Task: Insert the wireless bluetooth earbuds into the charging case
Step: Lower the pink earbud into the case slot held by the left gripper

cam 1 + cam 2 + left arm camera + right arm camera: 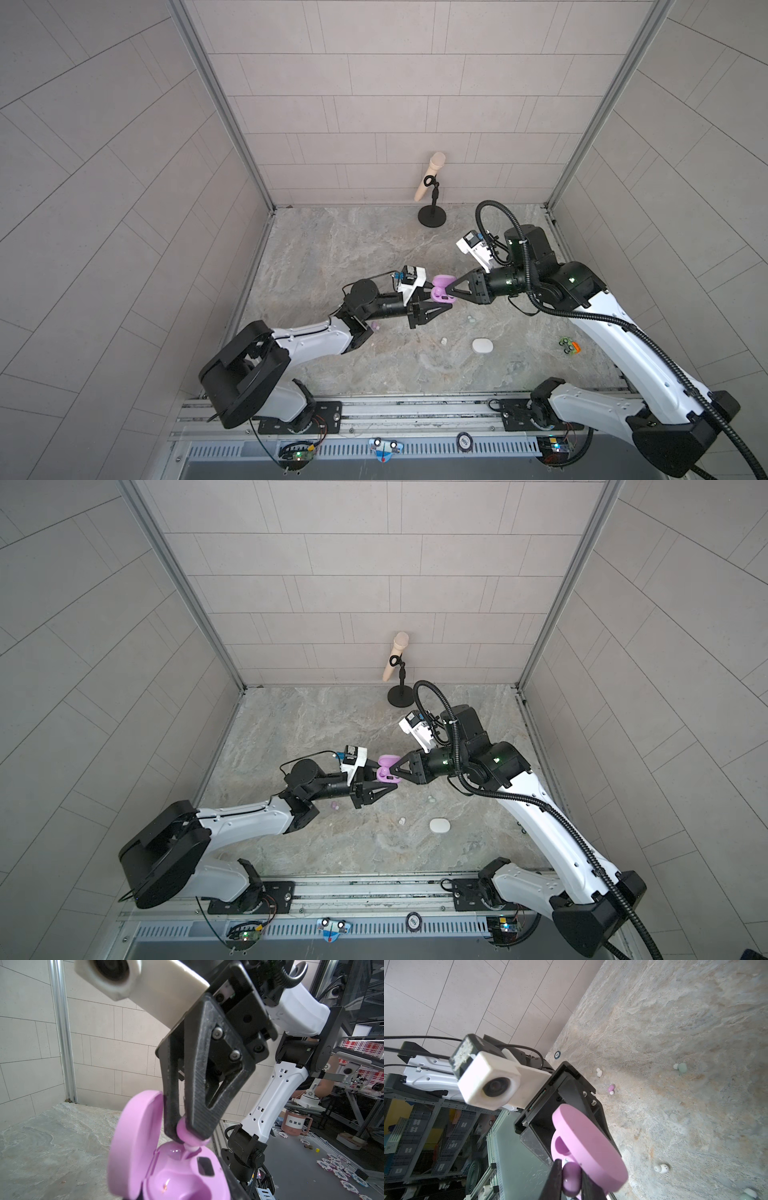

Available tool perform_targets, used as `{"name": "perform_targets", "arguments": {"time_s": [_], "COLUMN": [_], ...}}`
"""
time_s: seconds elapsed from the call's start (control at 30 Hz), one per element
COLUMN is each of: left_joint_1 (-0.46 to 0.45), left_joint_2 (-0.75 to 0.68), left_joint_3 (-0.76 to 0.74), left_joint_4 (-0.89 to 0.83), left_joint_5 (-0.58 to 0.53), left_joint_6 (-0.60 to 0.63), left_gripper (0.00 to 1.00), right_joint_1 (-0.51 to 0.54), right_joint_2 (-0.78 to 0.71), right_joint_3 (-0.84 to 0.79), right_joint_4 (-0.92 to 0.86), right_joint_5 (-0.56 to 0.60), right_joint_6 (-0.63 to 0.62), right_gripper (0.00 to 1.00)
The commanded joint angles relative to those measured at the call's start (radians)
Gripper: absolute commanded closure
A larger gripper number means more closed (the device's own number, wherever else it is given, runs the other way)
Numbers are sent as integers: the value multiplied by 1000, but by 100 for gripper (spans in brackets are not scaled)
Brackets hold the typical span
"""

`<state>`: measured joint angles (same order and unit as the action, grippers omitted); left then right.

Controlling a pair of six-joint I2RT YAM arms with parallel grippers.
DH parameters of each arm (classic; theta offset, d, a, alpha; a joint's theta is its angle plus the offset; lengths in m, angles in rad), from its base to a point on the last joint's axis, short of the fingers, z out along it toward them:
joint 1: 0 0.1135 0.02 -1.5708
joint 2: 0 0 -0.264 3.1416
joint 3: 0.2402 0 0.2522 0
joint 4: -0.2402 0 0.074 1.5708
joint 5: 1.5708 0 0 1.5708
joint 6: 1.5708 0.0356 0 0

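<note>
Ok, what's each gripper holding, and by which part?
Left gripper: open lilac plastic charging case, by its base. Right gripper: lilac bean-shaped earbud, pinched by its rounded body.

We can read two texts, both in the left wrist view. A white label on the pink mug (295, 1124) says 陈景灿. The chips (323, 1165) scattered near that mug bear 500.

Bright diffuse light, soft shadows. Top views bow at 3 and 9 o'clock. Wrist views: case (133, 1147) blurred.
</note>
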<state>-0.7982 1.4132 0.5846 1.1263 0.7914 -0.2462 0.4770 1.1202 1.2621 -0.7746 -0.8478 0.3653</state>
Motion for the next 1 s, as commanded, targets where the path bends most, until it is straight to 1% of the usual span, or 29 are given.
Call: {"name": "perform_targets", "arguments": {"time_s": [0.0, 0.2, 0.27, 0.53, 0.7, 0.83, 0.97], "left_joint_1": [-7, -7, -7, -12, -16, -16, -14], "left_joint_2": [-31, -31, -31, -31, -31, -32, -34], "left_joint_3": [20, 19, 20, 15, 12, 11, 7], "left_joint_4": [13, 13, 13, 8, 9, 6, -6], "left_joint_5": [15, 14, 14, 12, 11, 10, -3], "left_joint_6": [13, 16, 17, 18, 18, 19, 26], "left_gripper": [78, 78, 78, 78, 78, 78, 78], "right_joint_1": [5, 6, 6, 6, 6, 6, 8], "right_joint_2": [5, 12, 15, 16, 15, 13, 10], "right_joint_3": [11, 13, 15, 51, 75, 87, 106], "right_joint_4": [-9, -35, -45, -52, -64, -72, -90], "right_joint_5": [6, 9, 12, 36, 71, 78, 65], "right_joint_6": [-29, -39, -43, -37, -37, -36, -38], "right_gripper": [87, 85, 82, 62, 53, 48, 47]}}
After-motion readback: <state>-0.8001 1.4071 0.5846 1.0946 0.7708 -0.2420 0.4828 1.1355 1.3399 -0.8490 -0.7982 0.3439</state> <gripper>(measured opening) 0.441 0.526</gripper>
